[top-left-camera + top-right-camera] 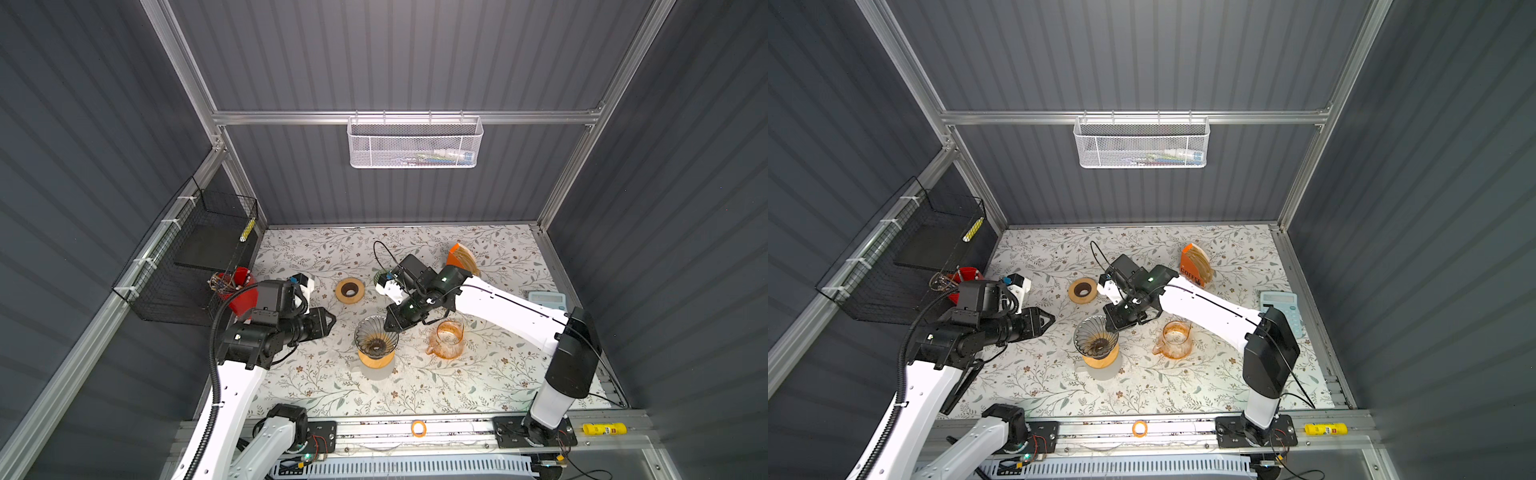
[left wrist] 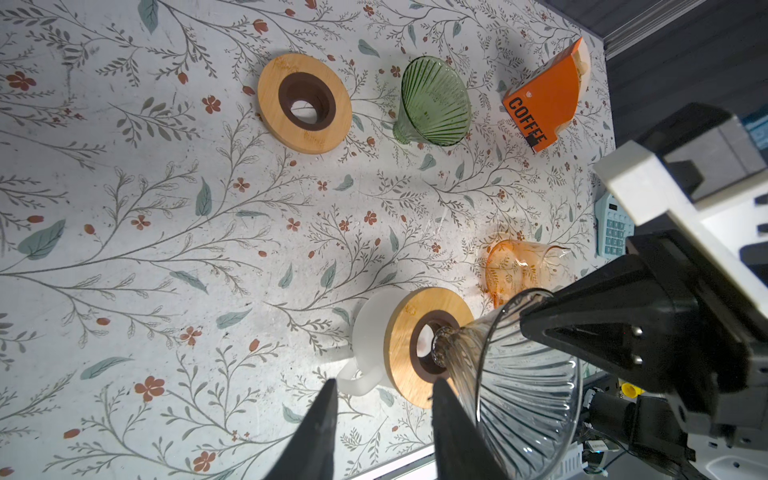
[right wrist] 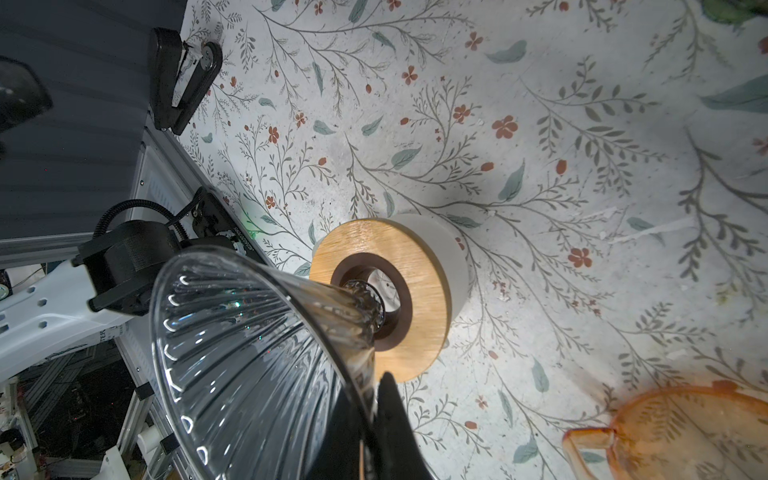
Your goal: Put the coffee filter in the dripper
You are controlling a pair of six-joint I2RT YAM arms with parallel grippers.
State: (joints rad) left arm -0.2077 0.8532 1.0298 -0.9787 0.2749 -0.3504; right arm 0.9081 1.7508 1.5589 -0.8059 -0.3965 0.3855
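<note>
A clear ribbed glass dripper [image 1: 376, 336] [image 1: 1096, 336] stands in a wooden ring [image 3: 419, 257] on a white mug [image 2: 370, 316]. My right gripper [image 1: 392, 326] [image 3: 372, 399] is shut on the dripper's rim [image 3: 249, 353], one finger inside the glass and one outside. My left gripper [image 1: 332, 320] [image 2: 384, 382] is open and holds nothing, just left of the mug's handle. The coffee filters sit in an orange holder marked COFFEE [image 1: 461, 259] [image 1: 1196, 262] [image 2: 544, 99] at the back right. The inside of the dripper [image 2: 523, 374] holds no filter.
A spare wooden ring [image 1: 350, 290] and a green glass dripper [image 2: 432, 102] lie behind the mug. An orange glass pitcher [image 1: 448, 338] stands right of it, under my right arm. A blue calculator [image 1: 548, 299] lies far right, a red cup [image 1: 241, 291] far left, a stapler [image 3: 183, 79] by the front edge.
</note>
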